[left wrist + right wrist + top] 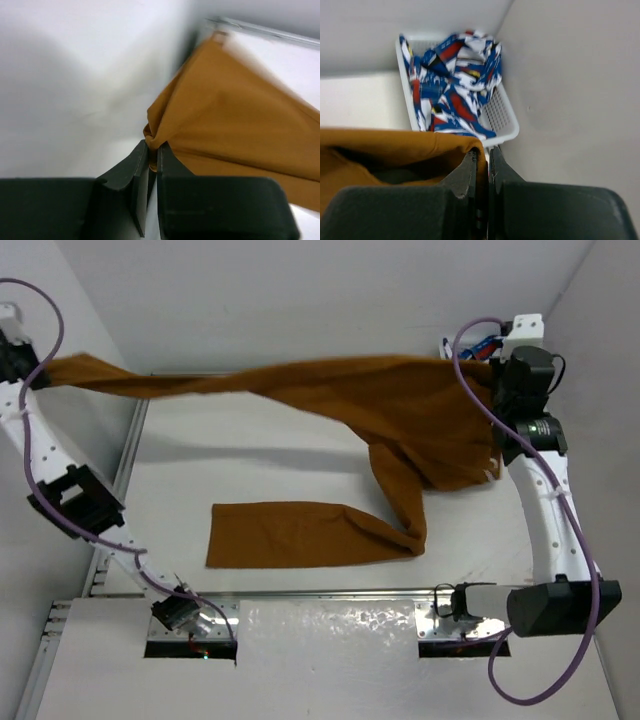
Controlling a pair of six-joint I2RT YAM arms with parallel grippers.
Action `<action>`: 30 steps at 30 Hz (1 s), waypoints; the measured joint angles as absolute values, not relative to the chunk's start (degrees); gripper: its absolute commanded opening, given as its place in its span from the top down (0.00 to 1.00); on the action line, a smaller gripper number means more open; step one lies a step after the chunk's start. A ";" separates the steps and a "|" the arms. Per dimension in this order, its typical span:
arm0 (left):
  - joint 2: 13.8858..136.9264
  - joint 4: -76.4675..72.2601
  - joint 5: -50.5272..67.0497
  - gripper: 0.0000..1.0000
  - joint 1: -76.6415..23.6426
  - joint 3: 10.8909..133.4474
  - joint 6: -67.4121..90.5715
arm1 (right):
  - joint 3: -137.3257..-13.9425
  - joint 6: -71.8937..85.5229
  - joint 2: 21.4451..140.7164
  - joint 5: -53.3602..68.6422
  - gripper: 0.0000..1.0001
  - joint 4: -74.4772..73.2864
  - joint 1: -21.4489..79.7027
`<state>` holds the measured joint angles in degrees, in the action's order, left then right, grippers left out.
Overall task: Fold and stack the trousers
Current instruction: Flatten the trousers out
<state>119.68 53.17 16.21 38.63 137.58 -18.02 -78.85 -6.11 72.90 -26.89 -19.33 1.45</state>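
Observation:
The mustard-brown trousers [400,410] hang stretched across the back of the table between my two grippers. One leg droops down and lies flat on the table [300,535]. My left gripper [38,368] is at the far left by the wall. In the left wrist view it [152,147] is shut on a bunched corner of the trousers [235,130]. My right gripper [497,372] is at the far right. In the right wrist view it [482,155] is shut on an edge of the trousers [395,145].
A white basket [507,127] holding a blue-red-white patterned cloth [450,85] stands in the back right corner, just beyond my right gripper. White walls close in on three sides. A metal rail [130,450] runs along the table's left edge.

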 measured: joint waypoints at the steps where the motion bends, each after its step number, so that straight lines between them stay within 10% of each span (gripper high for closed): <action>1: 116.01 52.69 14.72 1.00 40.12 136.14 -19.22 | -79.24 -5.89 72.60 -26.30 1.00 -18.81 0.91; 7: 99.37 53.10 6.28 1.00 40.38 124.20 -27.03 | -78.87 -6.13 67.88 -26.79 1.00 -18.09 -1.96; 30: 98.72 71.88 -6.55 1.00 38.85 100.95 -44.07 | -65.78 -14.94 52.90 -24.47 1.00 -17.58 -3.46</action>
<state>98.72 71.88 -6.55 38.85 100.95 -44.07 -65.78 -14.94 52.90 -24.47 -17.58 -3.46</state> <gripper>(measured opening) 0.055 0.023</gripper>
